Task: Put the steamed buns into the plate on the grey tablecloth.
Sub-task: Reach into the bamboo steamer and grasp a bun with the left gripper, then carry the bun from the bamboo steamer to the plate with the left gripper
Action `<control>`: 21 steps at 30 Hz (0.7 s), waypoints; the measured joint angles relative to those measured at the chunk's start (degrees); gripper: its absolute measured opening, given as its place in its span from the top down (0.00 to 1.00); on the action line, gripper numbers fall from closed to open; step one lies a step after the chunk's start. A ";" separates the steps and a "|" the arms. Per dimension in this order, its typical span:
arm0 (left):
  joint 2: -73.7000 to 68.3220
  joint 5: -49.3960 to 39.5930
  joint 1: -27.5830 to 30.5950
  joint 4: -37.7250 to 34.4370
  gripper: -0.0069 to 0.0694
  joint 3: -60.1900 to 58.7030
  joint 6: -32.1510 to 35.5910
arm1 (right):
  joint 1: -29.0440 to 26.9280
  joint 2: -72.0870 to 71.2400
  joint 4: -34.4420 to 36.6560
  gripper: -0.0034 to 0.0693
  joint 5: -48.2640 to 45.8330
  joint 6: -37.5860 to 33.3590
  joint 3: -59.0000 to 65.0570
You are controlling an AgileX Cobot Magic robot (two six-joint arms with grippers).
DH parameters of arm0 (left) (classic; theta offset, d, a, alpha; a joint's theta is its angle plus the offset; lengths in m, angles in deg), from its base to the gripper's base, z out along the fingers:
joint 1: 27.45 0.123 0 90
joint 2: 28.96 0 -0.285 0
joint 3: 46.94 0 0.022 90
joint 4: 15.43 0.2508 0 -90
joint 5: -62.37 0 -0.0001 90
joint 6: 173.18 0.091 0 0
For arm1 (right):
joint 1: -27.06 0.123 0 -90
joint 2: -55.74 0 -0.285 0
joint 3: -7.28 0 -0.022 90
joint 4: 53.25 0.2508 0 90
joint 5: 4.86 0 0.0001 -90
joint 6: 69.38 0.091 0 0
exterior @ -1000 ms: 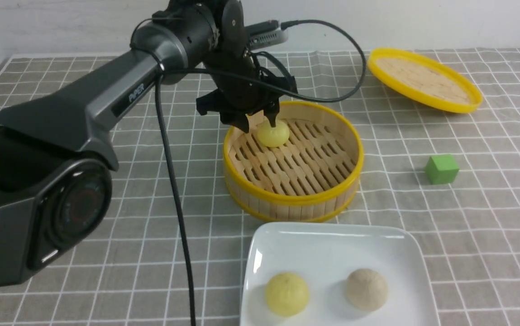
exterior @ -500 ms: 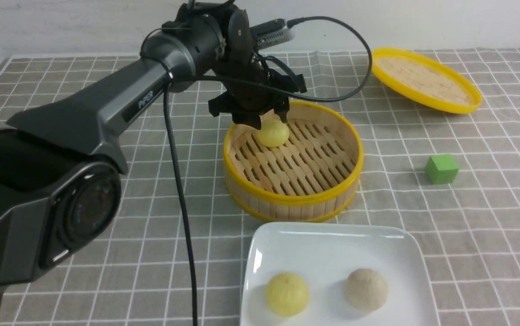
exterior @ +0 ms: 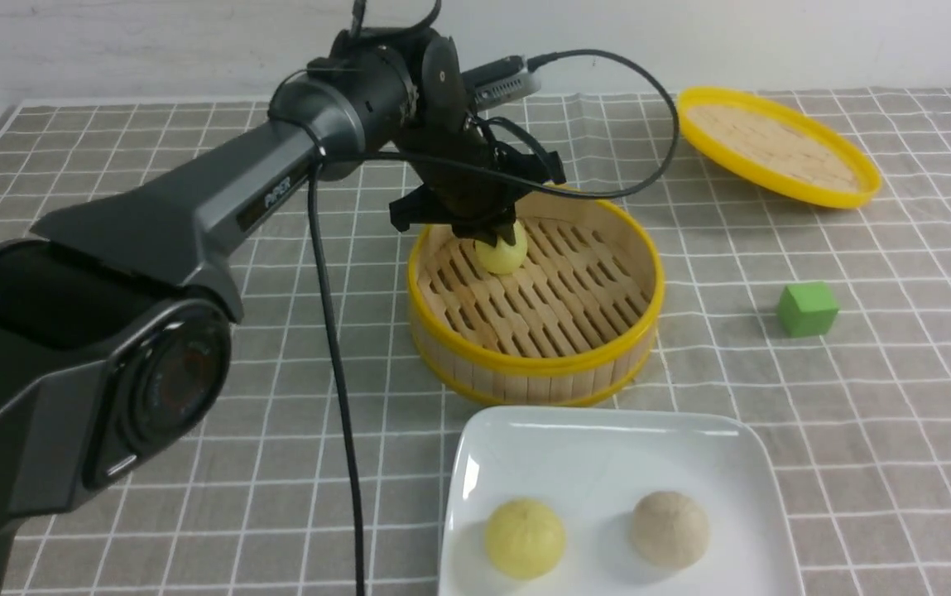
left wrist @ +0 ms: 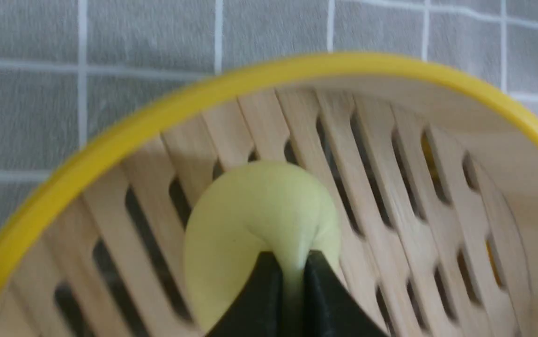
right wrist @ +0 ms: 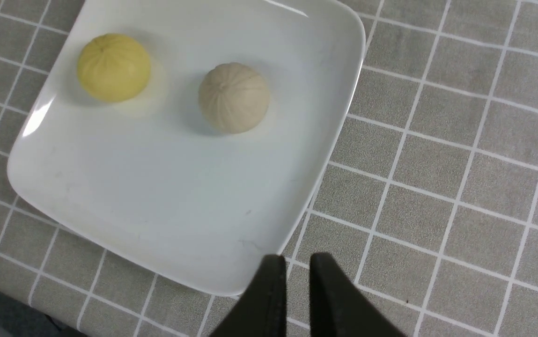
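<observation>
- A round bamboo steamer basket [exterior: 541,382] with a yellow rim stands in the middle of the front view. Its floor is made of pale wooden slats with dark gaps between them.
- A flat round bamboo lid [exterior: 777,146], also yellow-rimmed, lies far back on the right, well apart from the basket, its pale woven face up.
- A small green cube [exterior: 808,309] sits to the right of the basket, apart from it and nearer than the lid.
- A plain pale wall [exterior: 773,41] runs along the back.

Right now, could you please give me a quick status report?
Left hand shut on last yellow bun in steamer. Right hand slightly open, empty, beside plate. Two buns plated. Nothing blocking.
</observation>
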 joint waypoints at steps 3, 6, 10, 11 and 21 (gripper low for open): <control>6.06 -6.48 -0.07 -1.71 0.88 -0.28 4.97 | 0.00 0.00 0.98 0.81 -0.41 -0.48 -0.05; 17.04 -10.66 -0.19 -1.76 0.88 -0.16 10.55 | 0.00 0.00 1.12 0.81 -0.88 -2.49 -1.33; 25.16 -15.62 -0.27 -1.78 0.88 0.10 13.34 | 0.00 0.00 1.12 0.80 -1.00 -4.33 -3.67; 28.31 -16.47 -0.71 -1.65 0.88 -1.00 14.57 | 0.00 0.00 1.12 0.80 -0.98 -4.80 -4.68; 34.81 -14.89 -12.38 -1.25 0.88 -33.72 16.71 | 0.00 -5.17 2.58 0.79 -8.24 -6.41 -6.60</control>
